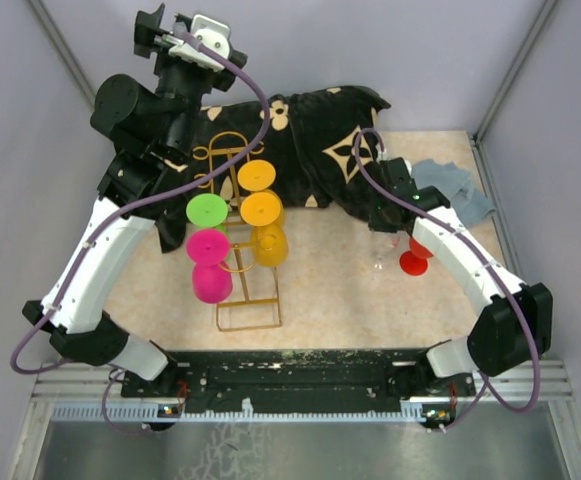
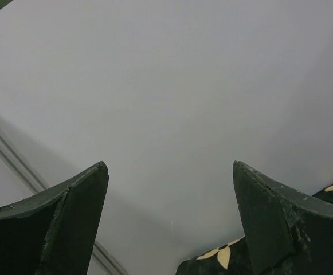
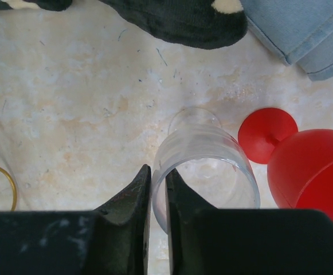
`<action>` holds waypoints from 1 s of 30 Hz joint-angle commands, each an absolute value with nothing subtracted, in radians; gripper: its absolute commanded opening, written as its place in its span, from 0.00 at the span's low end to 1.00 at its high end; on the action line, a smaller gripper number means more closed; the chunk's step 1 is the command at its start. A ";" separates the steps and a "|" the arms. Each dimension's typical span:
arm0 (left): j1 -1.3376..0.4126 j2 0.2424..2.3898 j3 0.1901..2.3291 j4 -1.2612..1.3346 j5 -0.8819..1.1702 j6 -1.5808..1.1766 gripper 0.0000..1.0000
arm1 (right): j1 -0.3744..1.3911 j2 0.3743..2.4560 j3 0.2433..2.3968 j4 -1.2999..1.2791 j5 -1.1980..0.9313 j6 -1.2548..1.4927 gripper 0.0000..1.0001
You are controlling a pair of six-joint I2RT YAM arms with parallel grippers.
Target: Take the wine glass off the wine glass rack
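The gold wire wine glass rack (image 1: pixel 247 300) stands on the table left of centre and holds several plastic glasses: green (image 1: pixel 207 210), pink (image 1: pixel 210 262) and orange (image 1: pixel 263 210). My right gripper (image 3: pixel 158 182) is shut on the rim of a clear wine glass (image 3: pixel 209 150), one finger inside the bowl and one outside. That glass (image 1: pixel 381 250) stands right of the rack, beside a red wine glass (image 3: pixel 312 166). My left gripper (image 2: pixel 169 172) is open and empty, raised at the back left and facing the wall.
A black floral cloth (image 1: pixel 320 140) lies across the back of the table behind the rack. A blue denim cloth (image 1: pixel 455 185) lies at the back right. White enclosure walls stand close at the left, right and back.
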State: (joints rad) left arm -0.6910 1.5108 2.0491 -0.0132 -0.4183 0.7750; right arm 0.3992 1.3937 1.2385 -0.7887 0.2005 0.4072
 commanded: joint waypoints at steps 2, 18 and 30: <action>-0.689 1.486 2.063 -0.026 -0.428 0.758 0.94 | 0.408 1.350 1.286 -0.767 0.248 0.418 0.28; -0.547 1.420 2.089 -0.325 -0.408 0.444 0.93 | 0.408 1.259 1.660 -0.999 0.247 0.410 0.47; 0.016 1.274 1.928 -0.801 0.265 -0.217 1.00 | 0.408 1.324 1.829 -1.080 0.171 0.369 0.51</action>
State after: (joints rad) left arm -0.1448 1.3491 2.0335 -0.6514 -0.0727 0.0799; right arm 0.3992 1.2888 1.7905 -1.0603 0.2104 0.3859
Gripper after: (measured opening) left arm 0.987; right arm 0.506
